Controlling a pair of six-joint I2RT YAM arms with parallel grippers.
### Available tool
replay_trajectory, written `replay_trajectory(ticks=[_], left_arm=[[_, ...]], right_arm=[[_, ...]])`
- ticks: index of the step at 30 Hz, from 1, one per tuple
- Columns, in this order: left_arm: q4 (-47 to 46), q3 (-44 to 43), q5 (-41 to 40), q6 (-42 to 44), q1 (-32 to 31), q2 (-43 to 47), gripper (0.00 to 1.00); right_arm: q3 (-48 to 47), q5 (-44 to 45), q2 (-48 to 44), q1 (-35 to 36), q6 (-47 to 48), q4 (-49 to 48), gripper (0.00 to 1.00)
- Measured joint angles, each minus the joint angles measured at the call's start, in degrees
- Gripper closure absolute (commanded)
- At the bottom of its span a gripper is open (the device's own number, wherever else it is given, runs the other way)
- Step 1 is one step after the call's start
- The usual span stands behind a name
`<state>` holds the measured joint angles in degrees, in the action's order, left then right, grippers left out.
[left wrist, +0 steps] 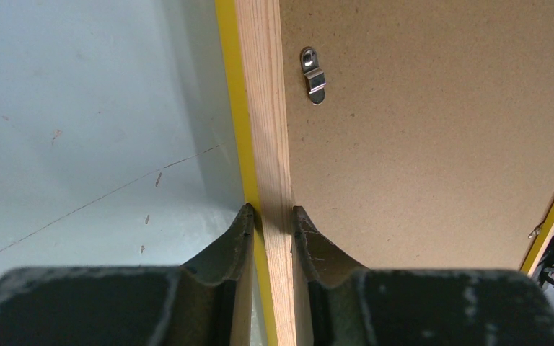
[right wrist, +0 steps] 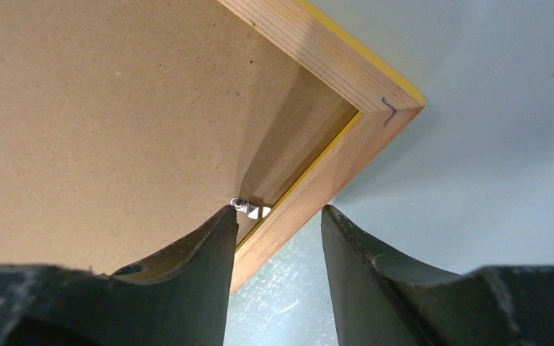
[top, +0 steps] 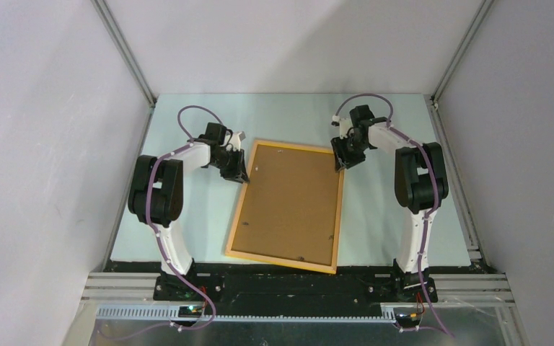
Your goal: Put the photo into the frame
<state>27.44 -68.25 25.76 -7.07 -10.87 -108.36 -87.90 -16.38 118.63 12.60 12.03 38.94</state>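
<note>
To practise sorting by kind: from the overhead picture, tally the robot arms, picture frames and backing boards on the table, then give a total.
Robot arms: 2, the left arm and the right arm
Picture frame: 1
Backing board: 1, lying inside the frame
Total: 4

A plain brown fibreboard backing board (top: 288,202) lies flat in the middle of the pale blue-green table top (top: 296,115). A small silver metal clip (left wrist: 313,74) sits on the board near its edge. Plain white walls (top: 43,144) stand around.
</note>
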Motion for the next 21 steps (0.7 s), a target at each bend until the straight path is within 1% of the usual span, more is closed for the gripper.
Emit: replay_trajectory(ticks=[6,10,21], left_arm=[[0.00,0.00,0.00,-0.02,0.00,0.00,1.00],[0.00,0.00,-0.02,-0.28,0.00,0.00,1.00],[0.00,0.00,-0.02,-0.48,0.02,0.00,1.00]], right_arm=[[-1.99,-4.85,0.00,-2.67,-3.65,1.40,0.42],[-1.60,-7.04,-0.02,-4.07,-5.64,1.27,0.40],[10.88,-8.37,-6.16,-2.54,-6.88,0.42,0.40]])
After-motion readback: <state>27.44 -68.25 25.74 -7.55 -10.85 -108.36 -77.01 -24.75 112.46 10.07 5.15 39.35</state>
